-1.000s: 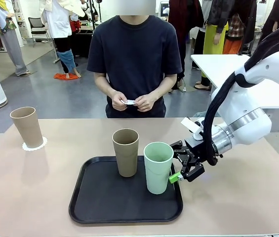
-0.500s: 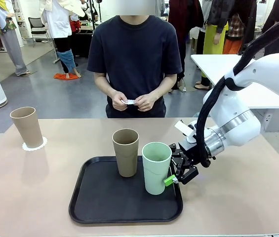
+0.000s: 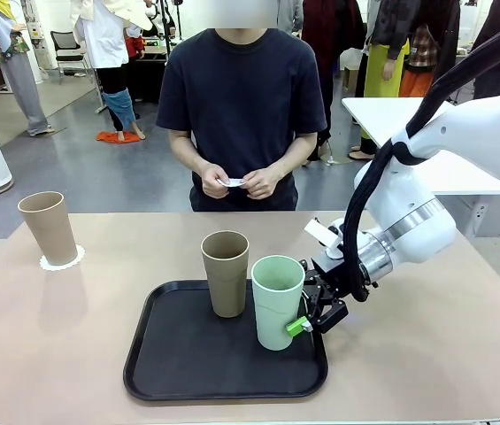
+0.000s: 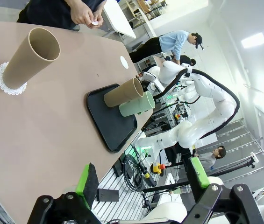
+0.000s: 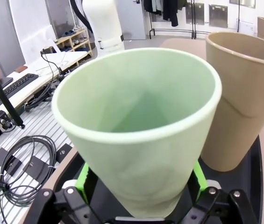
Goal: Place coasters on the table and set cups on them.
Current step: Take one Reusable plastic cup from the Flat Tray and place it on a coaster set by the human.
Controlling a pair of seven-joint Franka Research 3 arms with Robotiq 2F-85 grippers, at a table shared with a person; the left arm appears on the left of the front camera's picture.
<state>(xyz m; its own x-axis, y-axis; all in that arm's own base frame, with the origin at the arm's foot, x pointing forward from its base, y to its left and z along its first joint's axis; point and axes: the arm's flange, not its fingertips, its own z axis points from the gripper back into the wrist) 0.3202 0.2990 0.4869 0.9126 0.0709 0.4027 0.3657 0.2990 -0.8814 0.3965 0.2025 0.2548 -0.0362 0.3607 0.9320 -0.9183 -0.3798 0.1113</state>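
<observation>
The large beige-tan bench (image 3: pixel 46 354) carries a black rectangular tray (image 3: pixel 188 367) at lower centre. On the tray stand a tan-brown tumbler (image 3: pixel 226 273) and a pale mint green tumbler (image 3: pixel 277 301), while another tan tumbler (image 3: pixel 48 227) stands at middle left. The right tool (image 3: pixel 303 312) straddles the mint cup low down, spread wide and apparently not yet clamped. The left tool (image 4: pixel 142 176) hangs wide and empty. A white scalloped paper coaster (image 3: pixel 62 262) lies under the left cup. The step in hand looks like picking up the mint cup. Next the tool must close and lift it clear of its neighbour.

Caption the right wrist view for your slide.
Open jaws straddle the mint cup on the black tray, tan cup beside.
</observation>
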